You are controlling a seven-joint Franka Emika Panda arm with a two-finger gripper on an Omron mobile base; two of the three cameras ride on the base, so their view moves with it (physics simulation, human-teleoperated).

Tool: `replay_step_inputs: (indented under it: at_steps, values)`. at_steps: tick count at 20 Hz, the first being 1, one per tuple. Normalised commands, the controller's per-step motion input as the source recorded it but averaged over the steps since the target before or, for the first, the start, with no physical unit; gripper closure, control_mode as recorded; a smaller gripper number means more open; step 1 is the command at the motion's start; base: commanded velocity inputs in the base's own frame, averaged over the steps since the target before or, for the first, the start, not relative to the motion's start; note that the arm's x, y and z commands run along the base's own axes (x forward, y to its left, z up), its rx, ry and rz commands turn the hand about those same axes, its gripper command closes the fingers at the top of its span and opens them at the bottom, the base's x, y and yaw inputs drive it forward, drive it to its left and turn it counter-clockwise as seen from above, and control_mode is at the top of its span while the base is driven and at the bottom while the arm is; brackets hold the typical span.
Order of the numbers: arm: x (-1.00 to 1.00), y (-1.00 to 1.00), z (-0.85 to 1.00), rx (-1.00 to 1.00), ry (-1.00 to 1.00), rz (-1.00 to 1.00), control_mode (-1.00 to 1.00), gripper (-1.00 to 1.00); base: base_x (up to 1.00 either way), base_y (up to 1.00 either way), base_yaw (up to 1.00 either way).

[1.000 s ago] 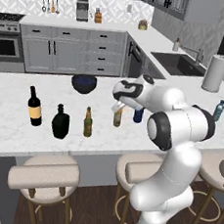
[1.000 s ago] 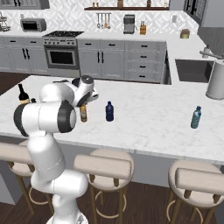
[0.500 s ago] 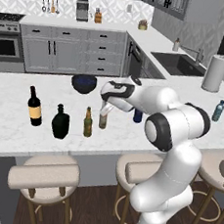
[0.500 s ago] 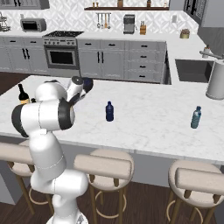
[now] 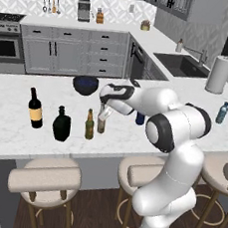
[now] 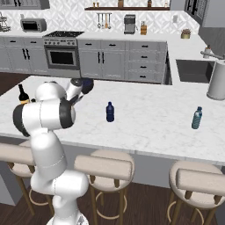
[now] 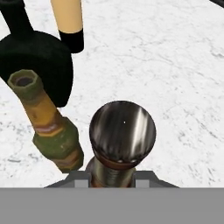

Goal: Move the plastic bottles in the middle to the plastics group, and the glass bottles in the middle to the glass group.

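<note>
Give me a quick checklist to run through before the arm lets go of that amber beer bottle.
1. Gripper shut on the neck of the light-amber beer bottle: ok.
2. Held bottle upright: ok.
3. Held bottle next to the olive-brown beer bottle, with a gap between them: ok.
4. Held bottle's base resting on the counter: cannot tell.
5. Small dark blue bottle placed by the water bottle: not ok, they stand far apart.

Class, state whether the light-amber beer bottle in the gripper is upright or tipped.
Upright: the light-amber beer bottle stands vertical beside the olive-brown beer bottle, its neck within the shut gripper.
</note>
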Motion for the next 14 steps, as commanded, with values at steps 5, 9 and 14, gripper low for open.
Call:
replay_step_inputs:
  at_steps: [5, 9, 14]
  values:
    - [0.0, 0.01, -0.38, 0.0, 0.0, 0.03, -1.0, 1.0, 0.0, 0.0, 0.0]
    - [0.0, 0.03, -0.25, 0.0, 0.0, 0.02, -1.0, 1.0, 0.0, 0.0, 0.0]
    - [0.0, 0.0, -0.08, 0.0, 0.0, 0.01, -1.0, 1.0, 0.0, 0.0, 0.0]
